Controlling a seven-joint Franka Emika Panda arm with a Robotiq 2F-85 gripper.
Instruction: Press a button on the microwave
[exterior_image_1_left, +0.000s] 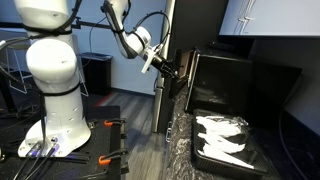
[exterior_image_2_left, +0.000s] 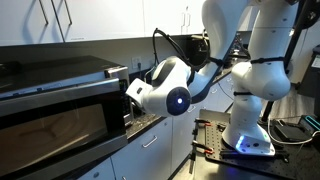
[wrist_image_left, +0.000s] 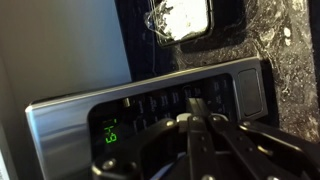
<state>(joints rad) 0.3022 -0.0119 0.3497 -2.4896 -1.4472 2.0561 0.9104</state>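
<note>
1. Wrist view, writing: I see one green lit display (wrist_image_left: 110, 131) at the left end of the control strip. Its digits are clear but turned sideways, and the legends on the dark keys (wrist_image_left: 180, 100) beside it are too small to make out.
2. Microwave (wrist_image_left: 245, 90), count one: it is a silver and black box standing on the counter (exterior_image_1_left: 185, 150), at the far end of the edge nearest the arm. It shows in both exterior views (exterior_image_1_left: 235, 85) (exterior_image_2_left: 60, 110). The door glass is dark and reflective.
3. Gripper (wrist_image_left: 196, 122), count one: the fingers are pressed together into a single tip with nothing pinched between them. The tip lies over the key area; I cannot tell from this view whether it touches. In an exterior view (exterior_image_2_left: 128, 104) the tip sits at the right end of the microwave's front.
4. Foil sheet (exterior_image_1_left: 225, 135), count one: it is crumpled and silver-white, lying in a black tray on the counter in front of the microwave, toward the near edge.
5. Arm (exterior_image_1_left: 55, 75), count one: white, with its base on a black table beside the counter.
</note>
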